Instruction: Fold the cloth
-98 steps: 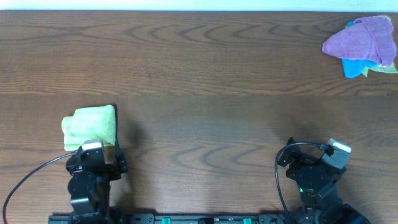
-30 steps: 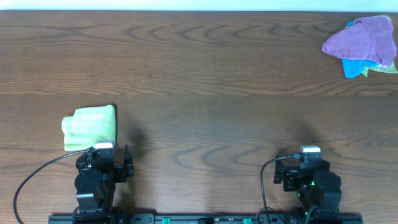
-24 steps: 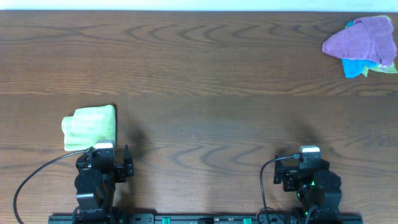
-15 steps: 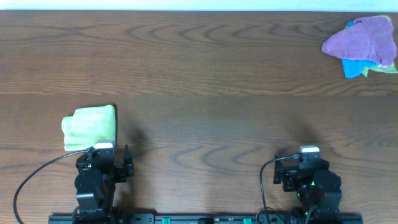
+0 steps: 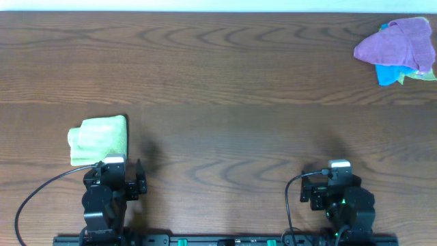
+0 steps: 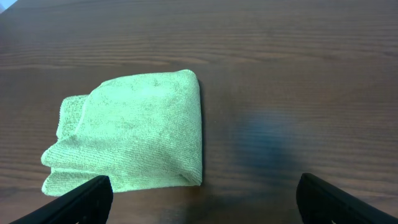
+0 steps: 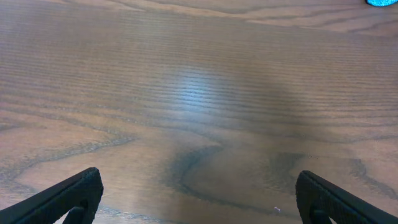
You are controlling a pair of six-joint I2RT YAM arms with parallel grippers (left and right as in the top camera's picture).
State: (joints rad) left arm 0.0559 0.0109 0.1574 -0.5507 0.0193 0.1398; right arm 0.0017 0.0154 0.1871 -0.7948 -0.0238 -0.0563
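The cloth [image 5: 99, 139] is lime green and lies folded into a small, thick rectangle on the dark wooden table at the front left. In the left wrist view the cloth [image 6: 130, 140] sits ahead and to the left, its folded edge on the right. My left gripper [image 5: 115, 179] rests just in front of it at the table's front edge, apart from it. That gripper [image 6: 202, 198] is open with only bare wood between the fingers. My right gripper [image 5: 339, 179] stands at the front right. It [image 7: 198, 190] is open over bare table and holds nothing.
A crumpled purple cloth [image 5: 398, 42] lies on a bright blue cloth [image 5: 388, 74] at the far right back corner. The blue cloth [image 7: 379, 2] just shows at the top edge of the right wrist view. Cables loop beside both arm bases.
Since the earliest frame both arms have drawn back and straightened at the front edge, the left one away from the cloth. Nothing has moved over the last second.
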